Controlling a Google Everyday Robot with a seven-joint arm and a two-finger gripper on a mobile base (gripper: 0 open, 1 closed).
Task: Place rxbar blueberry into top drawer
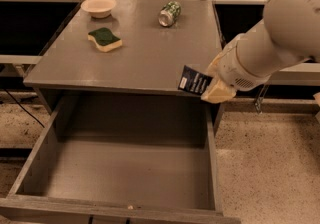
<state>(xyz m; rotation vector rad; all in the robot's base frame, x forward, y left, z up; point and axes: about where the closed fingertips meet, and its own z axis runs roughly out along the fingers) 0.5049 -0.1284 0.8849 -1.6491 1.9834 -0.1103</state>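
Note:
My gripper (210,84) is shut on the rxbar blueberry (194,81), a small dark navy wrapper with white lettering. It holds the bar in the air at the front right corner of the grey table top (140,55), just above the right rear part of the top drawer (127,178). The drawer is pulled fully out below the table, wide and grey, with nothing on its floor. My white arm comes in from the upper right and hides the gripper's far side.
On the table lie a green-and-yellow sponge (104,39), a small beige bowl (98,6) at the back left and a green can (169,13) on its side at the back. Speckled floor (270,168) lies to the right of the drawer.

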